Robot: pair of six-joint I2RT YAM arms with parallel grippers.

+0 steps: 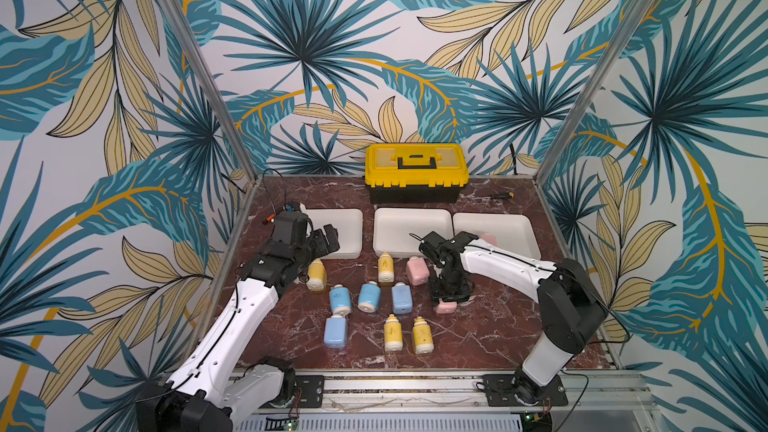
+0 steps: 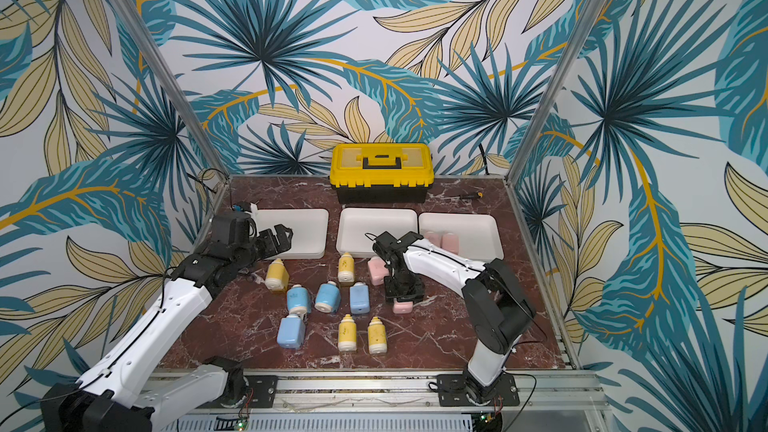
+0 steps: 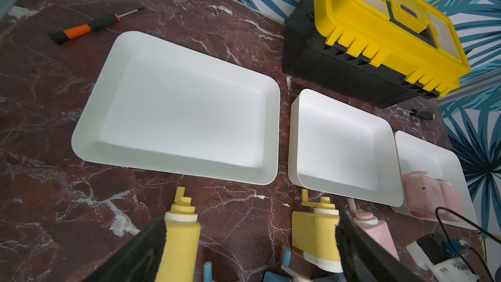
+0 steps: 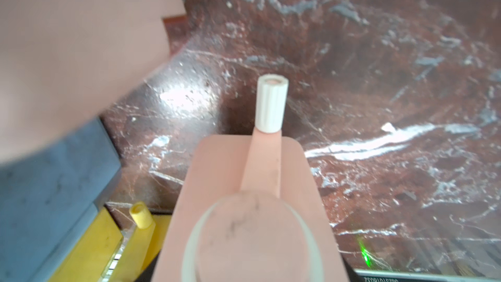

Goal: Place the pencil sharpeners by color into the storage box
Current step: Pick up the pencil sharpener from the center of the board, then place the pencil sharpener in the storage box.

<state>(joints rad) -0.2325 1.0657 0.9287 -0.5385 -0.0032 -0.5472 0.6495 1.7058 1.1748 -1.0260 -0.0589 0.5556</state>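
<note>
The likeliest slip is sitting at the right hand (image 1: 450,297), which is pointing straight down at the table (image 1: 478,338) with its jaws straddling a pink sharpener (image 1: 446,307) lying flat there. Only one end of the piece is peeking out beneath the hand in both top views, so the hold is looking off-centre. A lift from here is risking the sharpener pivoting or dropping out on the way to the right tray (image 1: 521,224), where two pink ones (image 2: 442,241) are already lying. Whether the jaws are truly pressing on it I cannot tell (the right wrist view is showing the piece (image 4: 252,185) filling the middle, blurred, with the contact out of sight). A second pink sharpener (image 1: 417,270) is lying just beside the hand, toward the trays, so any sideways drag is threatening to knock it. The right arm is reaching forward low, its forearm passing over that tray's near edge and its wrist bending down. The left hand (image 1: 327,238) is hovering spread wide, holding nothing, over the near rim of the left tray (image 1: 351,218), with a yellow sharpener (image 1: 316,274) lying near it on the table.
</note>
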